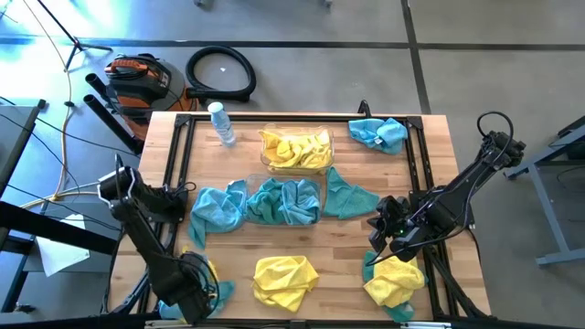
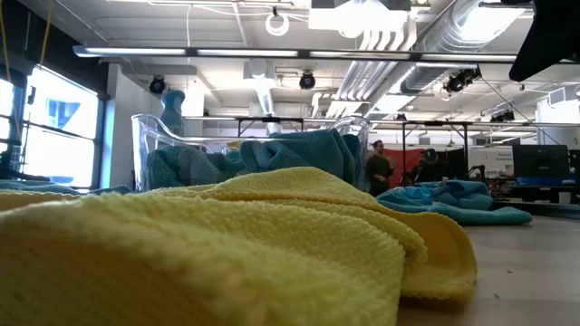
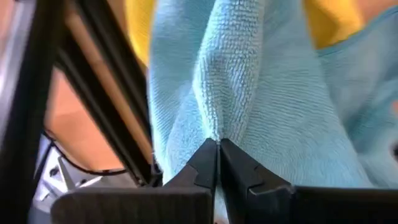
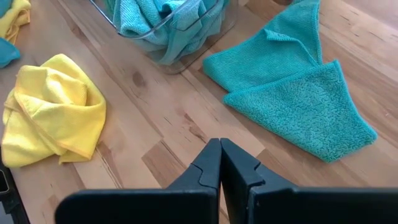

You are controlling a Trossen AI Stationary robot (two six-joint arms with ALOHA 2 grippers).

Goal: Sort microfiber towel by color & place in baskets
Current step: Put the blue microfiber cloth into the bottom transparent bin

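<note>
At the near-left corner of the wooden worktop (image 1: 338, 242), my left end effector (image 1: 196, 291) has its fingers pinched shut on a fold of a fuzzy teal-blue microfiber towel (image 3: 249, 93), with a bit of yellow cloth lying under it. The clear plastic basket of teal towels (image 1: 285, 201) sits toward the middle of the worktop, up and to the right of that grip, so the carry runs diagonally inward from the left arm. Just behind it stands the second clear basket holding yellow towels (image 1: 295, 151). My right end effector (image 4: 219, 163) hangs closed and empty over bare wood, near a flat teal towel (image 4: 292, 99) and a crumpled yellow towel (image 4: 53, 109).
</note>
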